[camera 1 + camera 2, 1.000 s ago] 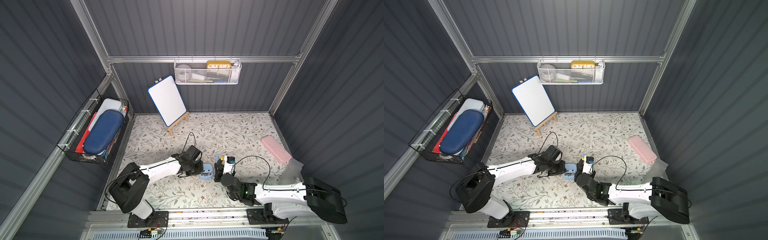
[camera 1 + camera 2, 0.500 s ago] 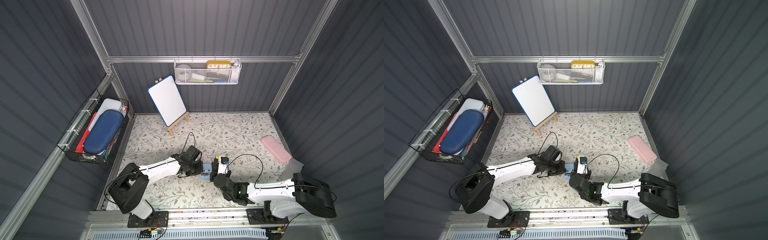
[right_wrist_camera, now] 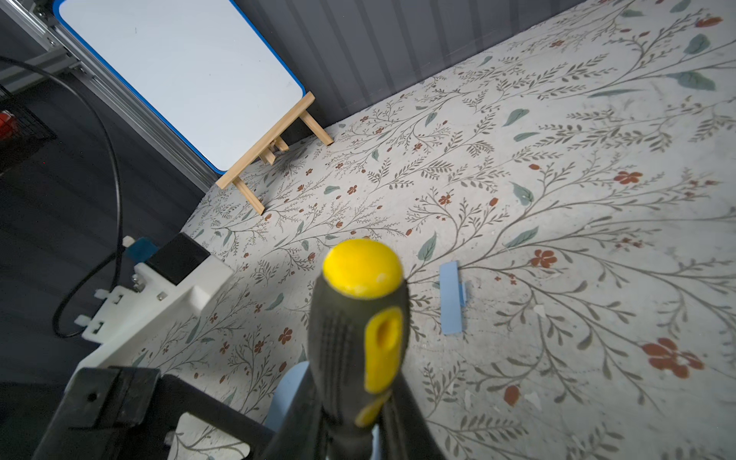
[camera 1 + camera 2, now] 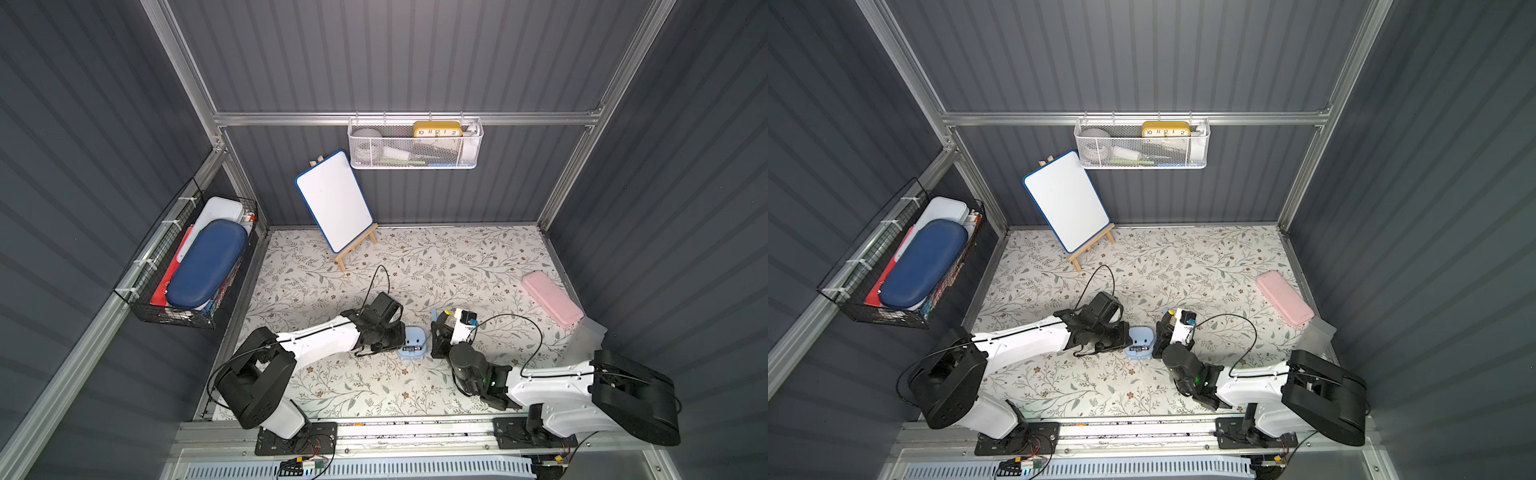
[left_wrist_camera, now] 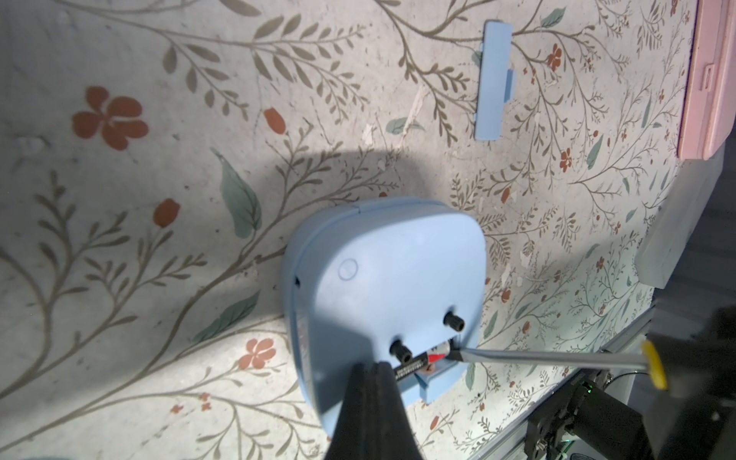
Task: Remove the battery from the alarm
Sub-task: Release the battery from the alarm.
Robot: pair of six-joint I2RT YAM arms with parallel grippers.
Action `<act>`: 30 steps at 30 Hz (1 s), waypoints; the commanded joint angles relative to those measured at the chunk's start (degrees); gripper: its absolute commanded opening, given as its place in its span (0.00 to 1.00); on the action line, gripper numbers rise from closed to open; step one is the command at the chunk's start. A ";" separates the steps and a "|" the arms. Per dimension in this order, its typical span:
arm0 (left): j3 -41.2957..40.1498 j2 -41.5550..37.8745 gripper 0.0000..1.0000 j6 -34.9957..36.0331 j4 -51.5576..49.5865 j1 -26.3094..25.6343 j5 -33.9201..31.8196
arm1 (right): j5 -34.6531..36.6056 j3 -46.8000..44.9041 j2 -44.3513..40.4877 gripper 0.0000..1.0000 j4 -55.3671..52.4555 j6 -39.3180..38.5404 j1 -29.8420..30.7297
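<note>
— Your left gripper (image 5: 372, 368) was pressed together, with nothing between its fingers. Its tip rested on the upturned back of the alarm (image 5: 390, 271), at the edge of the open battery bay.

— And the battery?

— You had the battery (image 5: 414, 364) lying in that bay: a dark body with a red and white end. Its dark end ran in under your left tip. Whether the two touched, I could not tell.

— Where did the alarm lie?

— It lay back up on the mat (image 4: 457, 266), near the front and between your two grippers. Two black knobs on its back stood just beside the bay.

— And the right side?

— Your right gripper (image 3: 350, 402) was clamped on the screwdriver (image 3: 358, 318). It gripped the black and yellow handle low down, and the yellow cap stood clear above the fingers. The steel shaft slanted down to the bay, with its point at the battery's red and white end.

— Was the cover off?

— Yes. The cover (image 5: 494, 79), a pale-blue strip, lay flat on the mat, apart from the alarm on the back-wall side. Your case (image 4: 550, 297), pink, lay by the mat's right edge, well apart from both.
</note>
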 commanded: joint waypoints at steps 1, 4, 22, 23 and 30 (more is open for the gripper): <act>-2.45 0.68 0.00 -0.56 -4.49 -0.19 -1.22 | -5.81 -3.02 1.16 0.00 -4.21 1.21 -0.96; -2.45 0.68 0.00 -0.56 -4.53 -0.19 -1.21 | -5.71 -3.53 1.16 0.00 -3.30 1.82 -1.34; -3.28 0.51 0.00 -0.56 -3.90 -0.18 -1.00 | -8.03 -6.98 2.03 0.00 5.82 7.64 -5.19; -3.22 0.46 0.00 -0.54 -3.94 -0.19 -1.02 | -8.47 -6.85 2.04 0.00 5.87 8.02 -5.47; -3.55 0.05 0.00 -0.56 -3.89 -0.17 -1.06 | -10.45 -7.39 2.56 0.00 9.06 9.51 -6.91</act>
